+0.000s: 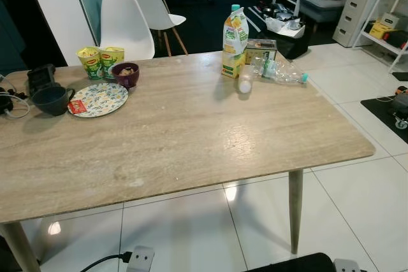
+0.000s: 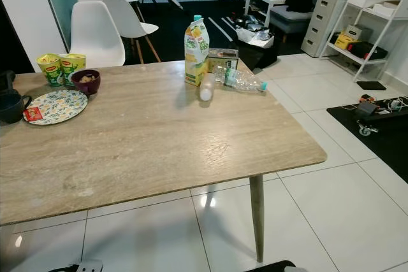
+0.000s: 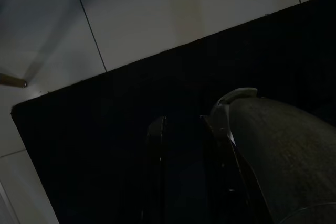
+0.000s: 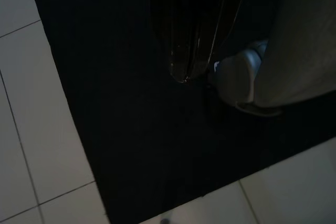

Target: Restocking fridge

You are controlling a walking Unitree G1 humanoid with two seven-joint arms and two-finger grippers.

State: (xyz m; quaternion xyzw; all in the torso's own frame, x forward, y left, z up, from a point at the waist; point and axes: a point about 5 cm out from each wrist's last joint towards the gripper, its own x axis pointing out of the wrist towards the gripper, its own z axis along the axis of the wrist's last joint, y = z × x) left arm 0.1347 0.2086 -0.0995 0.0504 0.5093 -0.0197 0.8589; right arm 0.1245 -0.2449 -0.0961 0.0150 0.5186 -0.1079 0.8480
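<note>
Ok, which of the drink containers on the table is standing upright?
The juice carton with the teal cap stands upright. Beside it, the clear plastic bottle and the small white bottle both lie on their sides.

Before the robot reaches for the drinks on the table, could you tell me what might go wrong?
The clear plastic bottle lies on its side near the table's far right edge, so a nudge could roll it off. The tall juice carton stands close beside the small white bottle and a green box; grasping one may topple another. Both grippers, left and right, hang low over a dark mat, far from the items.
</note>
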